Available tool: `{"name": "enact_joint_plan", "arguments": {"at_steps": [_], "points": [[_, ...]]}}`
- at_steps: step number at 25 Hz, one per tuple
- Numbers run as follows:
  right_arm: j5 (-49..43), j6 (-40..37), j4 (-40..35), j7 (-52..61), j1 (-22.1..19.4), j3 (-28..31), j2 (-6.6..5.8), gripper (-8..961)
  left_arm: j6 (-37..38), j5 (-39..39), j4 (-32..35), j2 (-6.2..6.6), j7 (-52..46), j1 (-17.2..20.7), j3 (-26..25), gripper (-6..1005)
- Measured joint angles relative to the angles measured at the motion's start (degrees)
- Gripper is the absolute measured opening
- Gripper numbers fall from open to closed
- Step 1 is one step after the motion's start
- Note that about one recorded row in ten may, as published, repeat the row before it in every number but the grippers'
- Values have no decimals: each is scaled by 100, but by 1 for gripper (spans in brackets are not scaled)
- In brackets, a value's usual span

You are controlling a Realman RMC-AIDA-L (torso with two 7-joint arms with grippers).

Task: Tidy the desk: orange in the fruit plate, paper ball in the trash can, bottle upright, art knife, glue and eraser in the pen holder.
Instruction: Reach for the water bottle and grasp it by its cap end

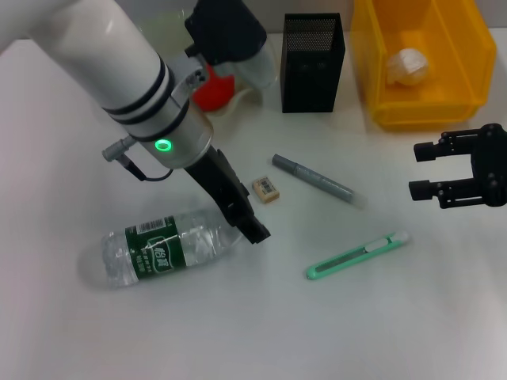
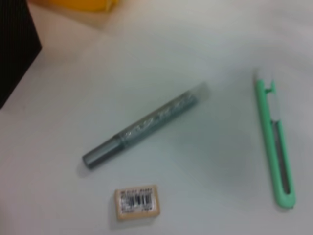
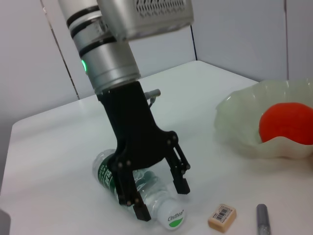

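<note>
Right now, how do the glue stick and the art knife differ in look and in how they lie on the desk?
The glue stick is grey and round-bodied; the art knife is green, flat, with a white tip. The glue stick lies nearer the black pen holder, the art knife nearer the robot. Their long axes slant opposite ways in the head view. Both lie flat on the desk, untouched, outside the holder.

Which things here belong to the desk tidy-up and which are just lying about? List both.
Task things: orange in fruit plate; paper ball in yellow bin; lying water bottle, left gripper open around its neck; green art knife; glue stick; eraser; black mesh pen holder.

Lying about: nothing else; right gripper open, idle.
</note>
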Motion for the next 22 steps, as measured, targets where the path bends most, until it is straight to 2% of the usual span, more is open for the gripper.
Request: {"name": "enact_joint_plan", "arguments": {"at_steps": [16, 22], "points": [[-71, 50, -1, 49, 57, -8, 35, 698, -310, 150, -134, -2, 61, 47, 374, 785], [-71, 49, -1, 55, 63, 3, 40, 698, -377, 157, -137, -2, 77, 71, 464, 645]]}}
